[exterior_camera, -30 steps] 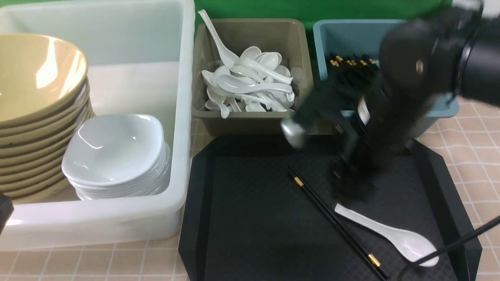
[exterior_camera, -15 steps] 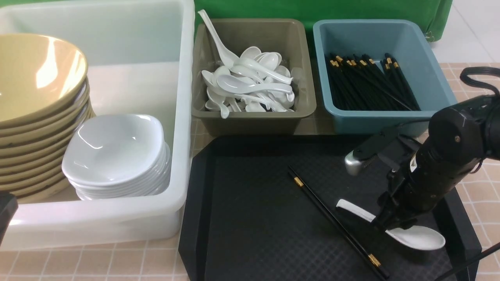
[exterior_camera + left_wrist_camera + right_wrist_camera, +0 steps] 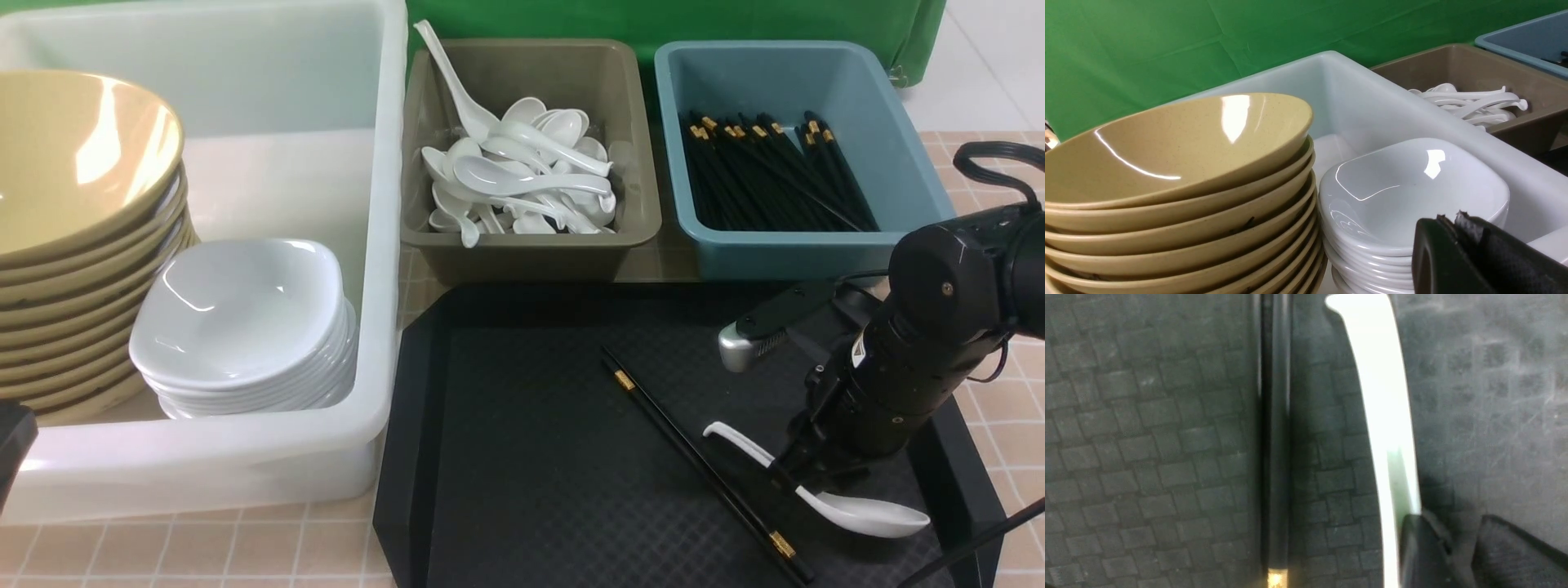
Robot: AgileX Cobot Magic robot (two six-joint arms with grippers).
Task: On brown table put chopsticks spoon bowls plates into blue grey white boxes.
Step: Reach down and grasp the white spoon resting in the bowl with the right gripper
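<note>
1. The spoon (image 3: 857, 513) is sitting on the black tray (image 3: 522, 457), near its right corner, tipped up on its edge with the handle end lifting off the surface; the right gripper (image 3: 796, 478) is working right where handle meets scoop.
2. The pincer is looking narrow; in the right wrist view the white handle is running tight against one of the fingers (image 3: 1425, 555), but I cannot tell whether it is actually being pinched between the two.
3. Doing this well probably means squeezing squarely across the handle, since that glossy glaze is likely to be slippery; then lifting straight up, so the scoop is not dragging.
4. The chopsticks (image 3: 694, 457) are lying just beside the spoon on the tray; nudging them could send them rolling.
5. The grey box (image 3: 531, 253) is holding a heap of spoons (image 3: 522, 175); the blue box (image 3: 784, 253) is carrying a bundle of black sticks (image 3: 767, 171); the white box (image 3: 245, 465) is housing stacked bowls (image 3: 73, 155) and plates (image 3: 237, 310); all are resting on the brown table (image 3: 1004, 245).
6. The left gripper (image 3: 1453, 228) is hanging by the plates, pressed together, holding nothing.
</note>
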